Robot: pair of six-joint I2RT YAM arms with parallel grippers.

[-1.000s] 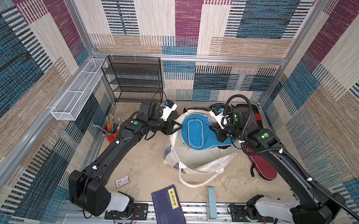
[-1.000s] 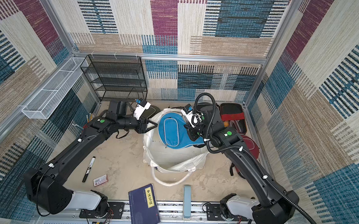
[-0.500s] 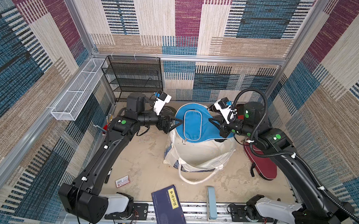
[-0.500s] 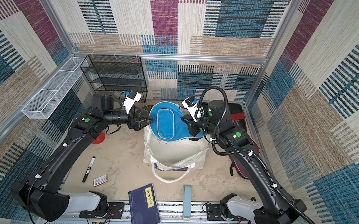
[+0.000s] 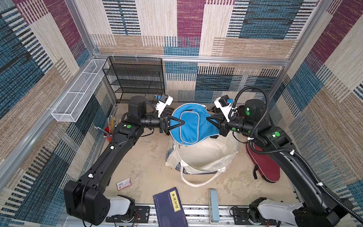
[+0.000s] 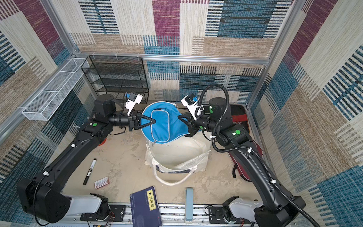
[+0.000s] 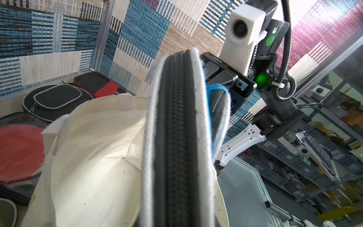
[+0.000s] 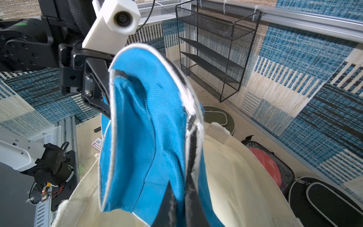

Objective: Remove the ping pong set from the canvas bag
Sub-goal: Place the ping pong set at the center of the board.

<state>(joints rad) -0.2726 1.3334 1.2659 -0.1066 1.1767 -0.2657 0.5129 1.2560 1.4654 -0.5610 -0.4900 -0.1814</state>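
The blue paddle case (image 5: 191, 127) hangs in the air over the open mouth of the canvas bag (image 5: 208, 156), toward its far side, held between the two arms. The left gripper (image 5: 182, 123) comes at it from the left. One finger lies across the case's upper face as far as the pocket seam and the other runs beneath. The jaws look drawn in narrow on the left rim, whose black zip fills the left wrist view. The right gripper (image 5: 207, 119) is pinched tight on the case's right side, toward the handle end, where the blue fabric bunches in the right wrist view. Whether the case's lowest edge is quite clear of the bag's rim cannot be told. The bag stands slumped in the middle of the table, its mouth gaping and one white loop handle (image 5: 195, 184) lying on the near side. Just right of it, partly under the right arm, lies the maroon case (image 5: 266, 167), and in the far right corner is the black-red case (image 6: 238, 116). On the far side of the bag lie the black case (image 7: 55, 98), the clear case (image 8: 265, 163) with its red paddle, and the olive case (image 8: 216, 118). At the near edge a dark blue book (image 5: 170, 211) overhangs the rail, and a black marker (image 6: 90, 170) lies at the near left.
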